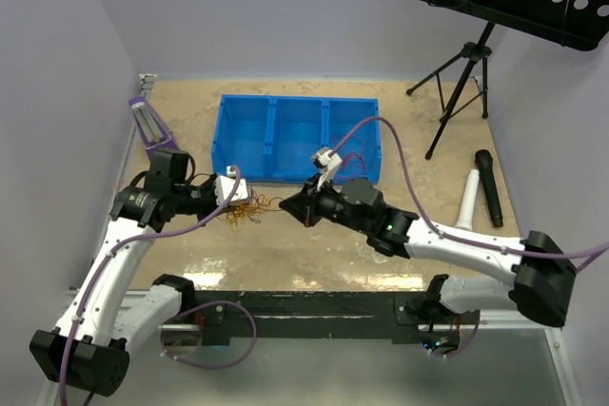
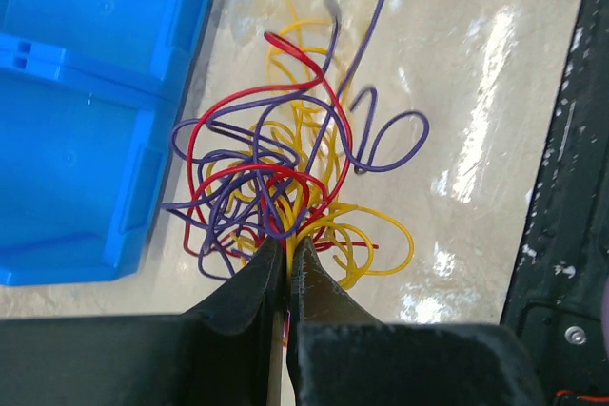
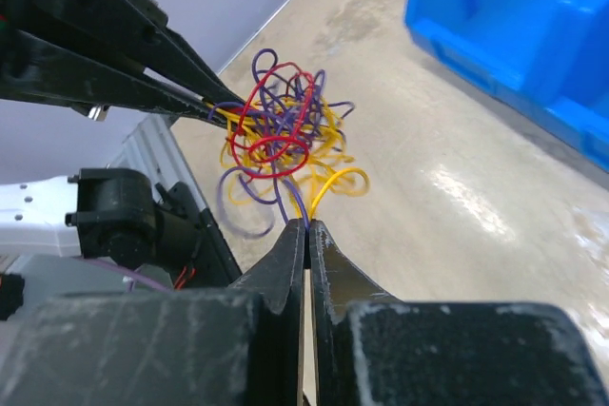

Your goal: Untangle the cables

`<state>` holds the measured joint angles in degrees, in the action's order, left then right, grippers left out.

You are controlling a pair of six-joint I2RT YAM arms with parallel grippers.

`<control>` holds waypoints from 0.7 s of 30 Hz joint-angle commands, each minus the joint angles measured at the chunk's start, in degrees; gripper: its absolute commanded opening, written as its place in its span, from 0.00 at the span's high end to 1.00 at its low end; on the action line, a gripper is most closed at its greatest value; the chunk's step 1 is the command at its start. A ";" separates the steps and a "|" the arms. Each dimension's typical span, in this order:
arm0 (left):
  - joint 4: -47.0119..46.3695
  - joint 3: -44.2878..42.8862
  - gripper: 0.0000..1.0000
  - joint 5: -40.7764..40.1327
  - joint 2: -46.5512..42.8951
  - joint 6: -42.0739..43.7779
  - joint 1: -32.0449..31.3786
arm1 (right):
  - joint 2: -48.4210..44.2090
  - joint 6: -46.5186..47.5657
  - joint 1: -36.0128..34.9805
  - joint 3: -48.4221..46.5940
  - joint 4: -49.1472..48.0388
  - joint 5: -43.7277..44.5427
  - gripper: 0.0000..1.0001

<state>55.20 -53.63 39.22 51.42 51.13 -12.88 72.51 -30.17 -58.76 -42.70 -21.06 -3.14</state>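
your left gripper and right gripper each pinch shut on strands of the cables, a seemingly light, springy, snag-prone tangle held above the table at seven o'clock of the blue bin, likely best taken by single outer loops.

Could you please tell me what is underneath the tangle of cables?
Through loops of the cables only the glossy beige table shows. The dense middle hides whatever is below. The left end effector and right end effector each pinch strands at its edge.
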 commanded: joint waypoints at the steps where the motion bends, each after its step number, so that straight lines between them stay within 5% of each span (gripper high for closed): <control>1: -2.11 2.55 0.95 -7.74 0.00 2.30 0.32 | -9.73 -2.26 0.14 1.74 9.87 13.31 1.00; 11: -3.87 9.06 0.95 -15.13 -1.94 5.11 0.32 | -19.33 -9.28 3.56 -0.28 29.66 32.56 1.00; 21: -6.85 17.49 0.95 -25.77 -3.34 8.72 0.32 | -26.54 -7.36 16.04 -11.96 37.66 45.48 1.00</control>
<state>47.55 -39.72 22.48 48.82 57.23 -13.41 48.97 -38.44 -46.26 -46.96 14.41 28.75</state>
